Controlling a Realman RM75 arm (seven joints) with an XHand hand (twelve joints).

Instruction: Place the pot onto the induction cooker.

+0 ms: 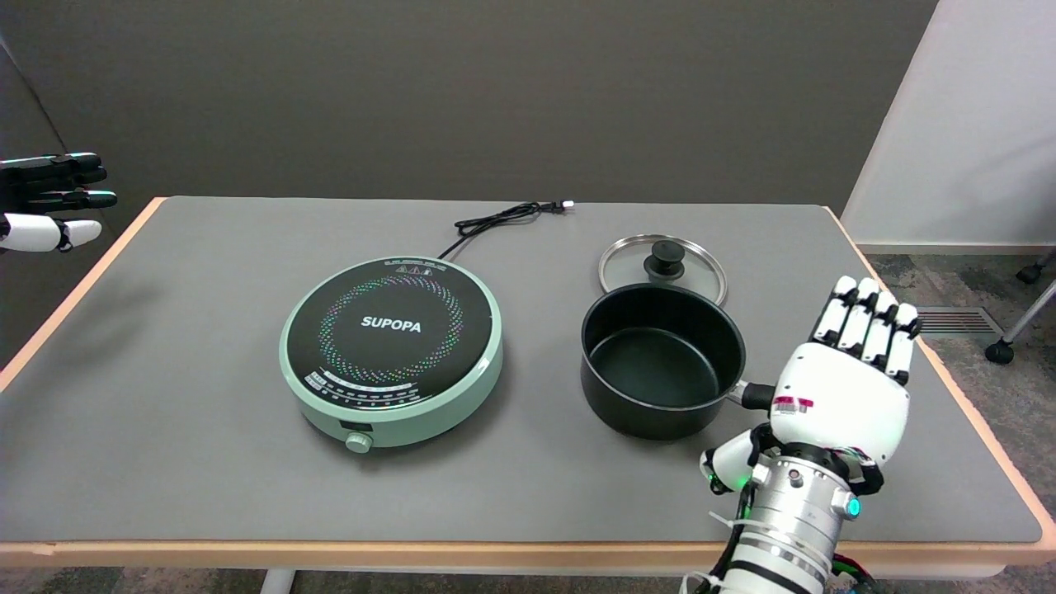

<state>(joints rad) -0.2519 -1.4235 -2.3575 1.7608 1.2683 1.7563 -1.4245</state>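
Observation:
A black pot (660,359) stands upright and empty on the grey table, right of centre, its handle pointing right toward my right hand. The round mint-green induction cooker (391,351), labelled SUPOPA, sits to the pot's left with a gap between them. My right hand (841,384) hovers over the pot's handle, back of the hand facing the camera, fingers stretched out and close together, thumb low at the left. It holds nothing. Most of the handle is hidden beneath the hand.
A glass lid (662,266) with a black knob lies flat just behind the pot. The cooker's black cord (503,219) trails toward the table's far edge. The idle left hand (49,200) hangs at the upper left. The table's right edge (982,429) is close to my hand.

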